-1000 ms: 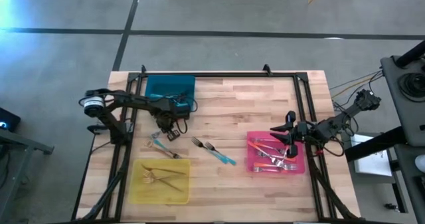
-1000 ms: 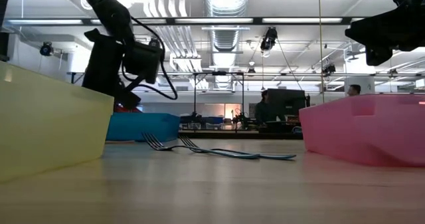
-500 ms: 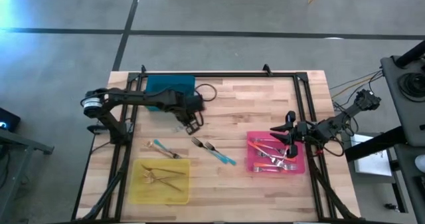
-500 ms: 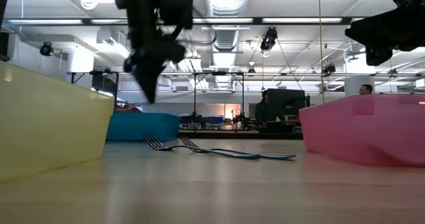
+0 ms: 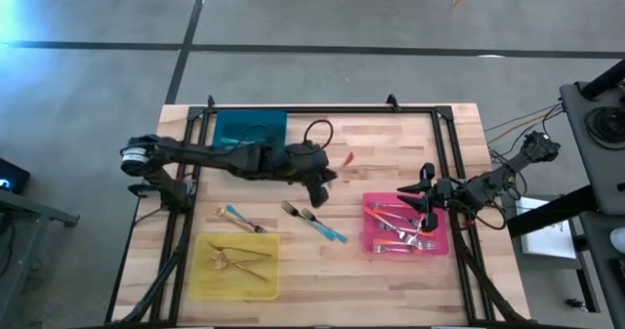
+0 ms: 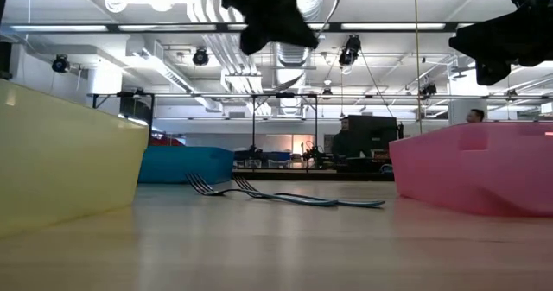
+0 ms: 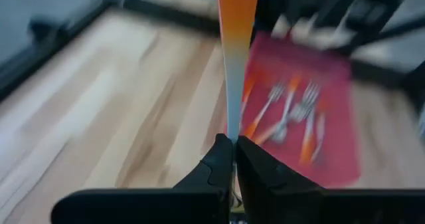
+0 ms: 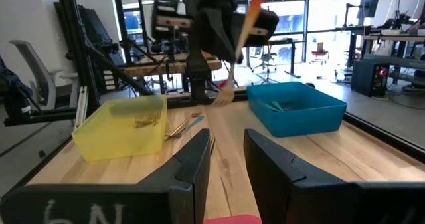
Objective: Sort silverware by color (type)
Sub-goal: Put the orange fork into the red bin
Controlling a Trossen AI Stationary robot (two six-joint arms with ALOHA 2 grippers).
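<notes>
Swinging from the teal tray (image 5: 250, 126) toward the pink tray (image 5: 437, 241), the left hand (image 5: 328, 176) pinches a light, stiff, slippery coral-handled fork (image 7: 235, 44) near its middle, while the right hand (image 5: 422, 194) hovers part-open over that pink tray.

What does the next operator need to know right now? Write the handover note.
Left hand: shut on a coral-handled fork, carried in the air mid-table, pointing toward the pink tray.
Right hand: open, empty, hovering over the pink tray.
Done: several coral forks in the pink tray, gold forks in the yellow tray, something teal already in the teal tray.
Left: drop the held fork in pink; three teal-handled forks lie loose on the table and belong in the teal tray.
</notes>
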